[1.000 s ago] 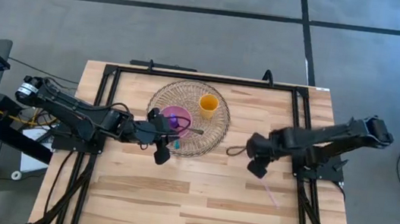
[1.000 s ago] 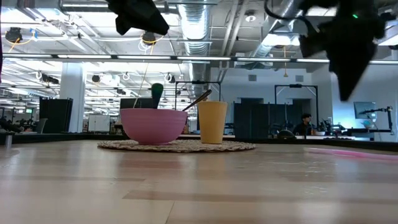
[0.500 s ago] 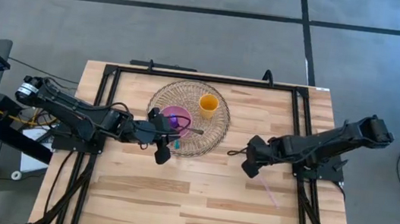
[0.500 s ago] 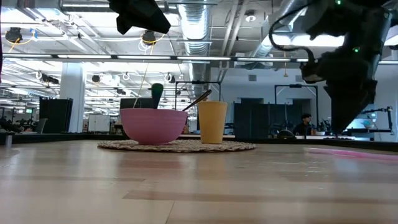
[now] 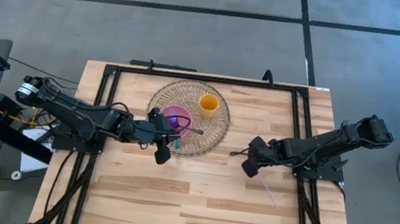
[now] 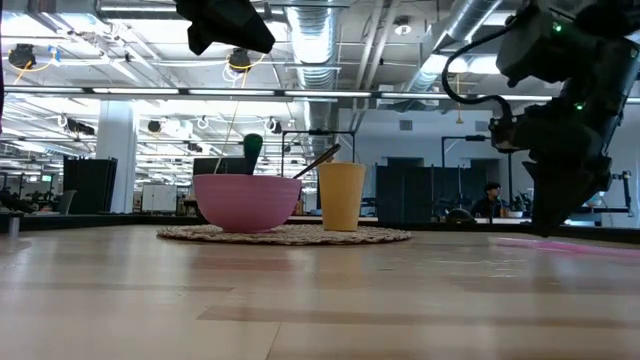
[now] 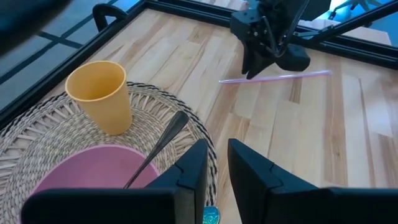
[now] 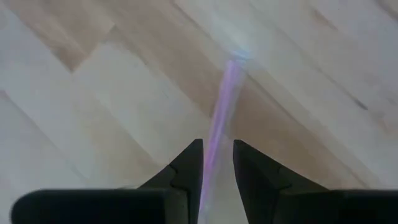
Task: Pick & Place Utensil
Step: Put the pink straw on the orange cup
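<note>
A thin purple straw lies flat on the bare wood right of the mat, also in the left wrist view. My right gripper is low over the straw's end nearest the mat. It is open, with one finger on each side of the straw. My left gripper hangs open and high at the near edge of the pink bowl, holding nothing. A metal spoon leans in the bowl with its handle over the rim. My right gripper comes from above, pointing down, with its fingers straddling the straw near one end. The straw lies flat on the table between them. I cannot tell whether either finger touches it.
A round woven mat carries the pink bowl and an upright yellow cup. A black frame runs along the far and side edges of the table. Bare wood stretches along the near half.
My right gripper has come down toward the table and shifted slightly left, ending over the straw's end. The straw, bowl, cup and spoon have stayed in place.
</note>
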`<act>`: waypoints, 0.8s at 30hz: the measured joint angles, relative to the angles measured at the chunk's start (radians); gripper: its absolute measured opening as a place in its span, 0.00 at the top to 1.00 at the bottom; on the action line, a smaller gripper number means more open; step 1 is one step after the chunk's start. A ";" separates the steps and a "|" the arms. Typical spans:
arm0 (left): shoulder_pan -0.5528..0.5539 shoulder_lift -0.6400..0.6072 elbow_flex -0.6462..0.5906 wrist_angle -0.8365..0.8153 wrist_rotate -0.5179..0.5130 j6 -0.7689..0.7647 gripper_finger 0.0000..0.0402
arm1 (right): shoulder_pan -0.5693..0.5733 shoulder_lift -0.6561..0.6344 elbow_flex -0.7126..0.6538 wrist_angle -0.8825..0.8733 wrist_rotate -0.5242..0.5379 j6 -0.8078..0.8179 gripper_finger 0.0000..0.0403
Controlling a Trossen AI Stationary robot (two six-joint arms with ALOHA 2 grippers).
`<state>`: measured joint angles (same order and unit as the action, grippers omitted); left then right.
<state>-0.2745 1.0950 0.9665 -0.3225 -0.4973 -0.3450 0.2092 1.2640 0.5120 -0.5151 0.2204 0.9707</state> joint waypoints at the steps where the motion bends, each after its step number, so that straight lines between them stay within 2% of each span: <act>1: 0.000 0.000 0.000 0.000 0.000 0.000 0.84 | 0.000 0.000 -0.004 0.001 0.009 0.000 0.80; 17: 0.000 0.000 0.000 0.004 0.000 0.000 0.84 | 0.043 0.000 -0.077 0.104 0.068 0.051 0.81; 20: 0.000 0.000 0.000 0.007 0.000 0.000 0.84 | 0.046 0.000 -0.077 0.104 0.070 0.043 0.85; 24: 0.000 0.000 0.000 0.009 0.000 0.000 0.84 | 0.042 0.001 -0.077 0.108 0.072 0.040 0.97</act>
<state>-0.2745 1.0950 0.9665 -0.3131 -0.4973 -0.3448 0.2509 1.2648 0.4351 -0.4072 0.2928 1.0109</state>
